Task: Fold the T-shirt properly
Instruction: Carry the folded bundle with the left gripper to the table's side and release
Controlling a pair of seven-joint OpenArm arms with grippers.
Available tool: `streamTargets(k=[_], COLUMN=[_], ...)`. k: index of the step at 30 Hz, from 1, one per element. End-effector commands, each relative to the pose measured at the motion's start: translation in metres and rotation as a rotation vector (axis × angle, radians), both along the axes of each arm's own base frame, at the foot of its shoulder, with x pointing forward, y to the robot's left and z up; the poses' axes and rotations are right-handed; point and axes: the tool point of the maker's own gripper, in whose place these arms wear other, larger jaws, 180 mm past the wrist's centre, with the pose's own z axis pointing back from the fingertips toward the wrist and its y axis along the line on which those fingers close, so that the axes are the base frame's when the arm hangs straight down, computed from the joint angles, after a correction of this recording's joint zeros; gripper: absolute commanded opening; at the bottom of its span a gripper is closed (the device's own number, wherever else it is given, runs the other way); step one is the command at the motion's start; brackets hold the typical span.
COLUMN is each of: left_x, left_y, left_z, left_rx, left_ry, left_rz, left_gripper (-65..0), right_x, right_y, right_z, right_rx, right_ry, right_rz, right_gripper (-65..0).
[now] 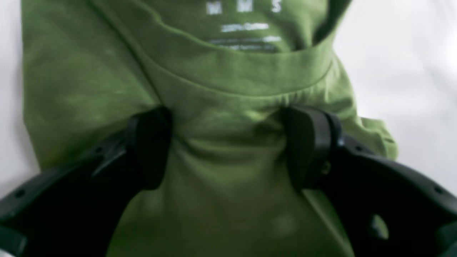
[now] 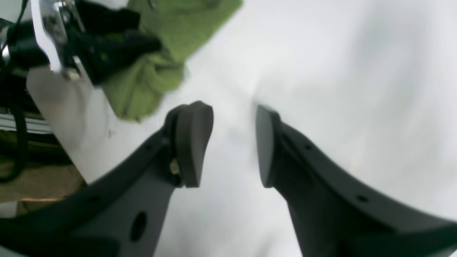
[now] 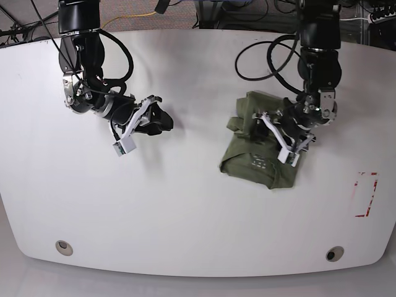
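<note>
the t-shirt (image 3: 260,154) is bunched over the white table (image 3: 185,204), wide bare surface around it; left gripper (image 1: 228,146) spread with fabric between, actual grip unclear; right gripper (image 2: 234,142) spread, well apart; neck print blurred

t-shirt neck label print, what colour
White lettering on the green T-shirt, clearest in the left wrist view.

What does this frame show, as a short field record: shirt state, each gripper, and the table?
T-shirt: olive green, folded into a compact bundle, collar and inside neck print facing up
Left gripper: over the shirt just below the collar, fingers spread, fabric between them, actual grip unclear
Right gripper: open, holding nothing, away from the shirt over bare table
Table: white, with a red outlined mark near one edge
Fold status: largely done, edges uneven
</note>
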Motion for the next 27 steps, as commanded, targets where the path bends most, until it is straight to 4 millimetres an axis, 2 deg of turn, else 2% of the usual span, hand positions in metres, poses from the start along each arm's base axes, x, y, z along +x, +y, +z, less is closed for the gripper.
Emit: streamTargets(k=[1, 3, 8, 9, 13, 16, 22, 24, 27], left_x=[-0.024, -0.028, -0.042, -0.048, -0.065, -0.075, -0.076, -0.068, -0.057], left_y=[0.081, 0.129, 0.200, 0.218, 0.271, 0.297, 0.328, 0.333, 0.327], left_z=[-0.022, -0.010, 0.005, 0.008, 0.020, 0.032, 0.064, 0.082, 0.108], left_rx=[0.203, 0.275, 0.355, 0.374, 0.425, 0.448, 0.503, 0.538, 0.607], left_ry=[0.147, 0.144, 0.175, 0.192, 0.236, 0.252, 0.224, 0.186, 0.145], left_rz=[0.067, 0.070, 0.103, 0.115, 0.155, 0.160, 0.178, 0.173, 0.141], left_gripper=[-19.2, -19.2, -19.2, -19.2, -19.2, -19.2, -19.2, -19.2, -19.2], right_x=[0.009, 0.003, 0.000, 0.000, 0.000, -0.001, -0.003, -0.006, -0.008], right_y=[0.001, 0.003, 0.006, 0.006, 0.008, 0.008, 0.010, 0.010, 0.008], right_z=[0.022, 0.021, 0.025, 0.027, 0.029, 0.031, 0.032, 0.029, 0.027], right_rx=[0.019, 0.019, 0.023, 0.023, 0.023, 0.021, 0.020, 0.020, 0.019], right_ry=[-0.074, -0.070, -0.083, -0.089, -0.094, -0.103, -0.105, -0.094, -0.091], right_rz=[0.006, 0.011, 0.018, 0.020, 0.025, 0.029, 0.033, 0.033, 0.028], right_gripper=[-42.2, -42.2, -42.2, -42.2, -42.2, -42.3, -42.5, -42.5, -42.5])
